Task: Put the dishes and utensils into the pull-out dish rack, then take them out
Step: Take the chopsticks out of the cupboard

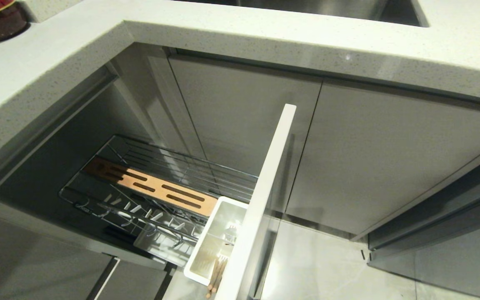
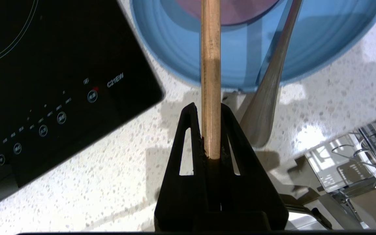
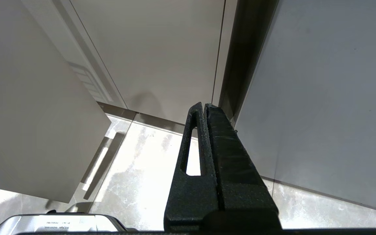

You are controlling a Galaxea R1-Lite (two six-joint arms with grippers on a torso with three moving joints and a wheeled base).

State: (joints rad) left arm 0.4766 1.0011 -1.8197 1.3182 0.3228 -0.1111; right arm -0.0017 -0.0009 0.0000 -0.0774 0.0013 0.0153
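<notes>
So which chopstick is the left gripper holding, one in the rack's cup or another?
Another: the left gripper is shut on a chopstick held over the blue plate. Other chopsticks stand in the white utensil cup.

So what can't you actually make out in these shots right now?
- Chopstick in the left gripper: far end cut off by the left wrist view's edge.
- Pink bowl on the blue plate: mostly outside that view.
- Utensil cup contents, head view: part hidden by the white panel front.
</notes>
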